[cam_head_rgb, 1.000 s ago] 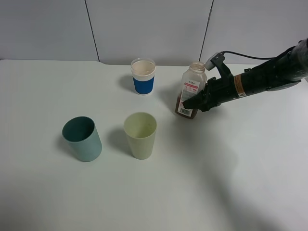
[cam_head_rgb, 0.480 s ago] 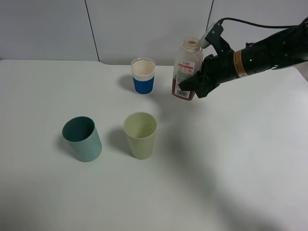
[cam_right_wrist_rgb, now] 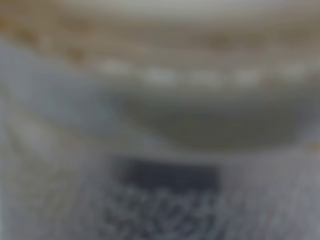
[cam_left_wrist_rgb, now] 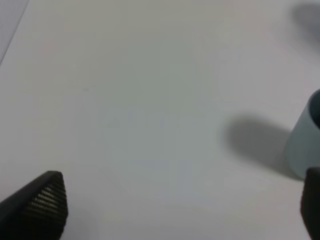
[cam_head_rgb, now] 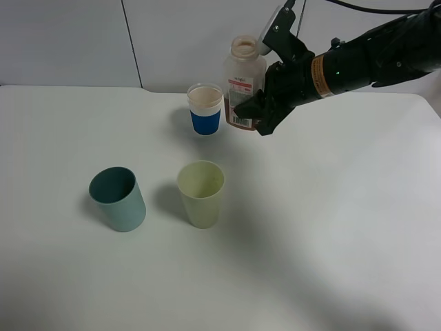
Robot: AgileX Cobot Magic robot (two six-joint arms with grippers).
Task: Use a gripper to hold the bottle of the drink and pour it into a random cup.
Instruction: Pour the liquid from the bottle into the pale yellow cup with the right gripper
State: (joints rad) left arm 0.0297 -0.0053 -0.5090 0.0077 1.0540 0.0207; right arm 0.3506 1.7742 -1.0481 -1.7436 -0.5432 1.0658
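Observation:
My right gripper (cam_head_rgb: 260, 114) is shut on the bottle (cam_head_rgb: 243, 77) and holds it upright in the air, above the table just right of the white cup with a blue band (cam_head_rgb: 205, 109). Brown drink (cam_head_rgb: 238, 123) fills the bottle's lower part. The pale yellow-green cup (cam_head_rgb: 200, 193) stands upright nearer the front, left of and below the bottle. The right wrist view shows only a blurred close-up of the bottle (cam_right_wrist_rgb: 160, 125). My left gripper (cam_left_wrist_rgb: 179, 205) is open over bare table, its fingertips (cam_left_wrist_rgb: 45, 200) far apart.
A teal tumbler (cam_head_rgb: 117, 198) stands left of the yellow-green cup and shows at the edge of the left wrist view (cam_left_wrist_rgb: 305, 145). The white table (cam_head_rgb: 331, 227) ends at a grey panelled wall behind the cups.
The right gripper has lifted the bottle off the table and carried it up and to the left, toward the blue-banded cup. The cups have not moved.

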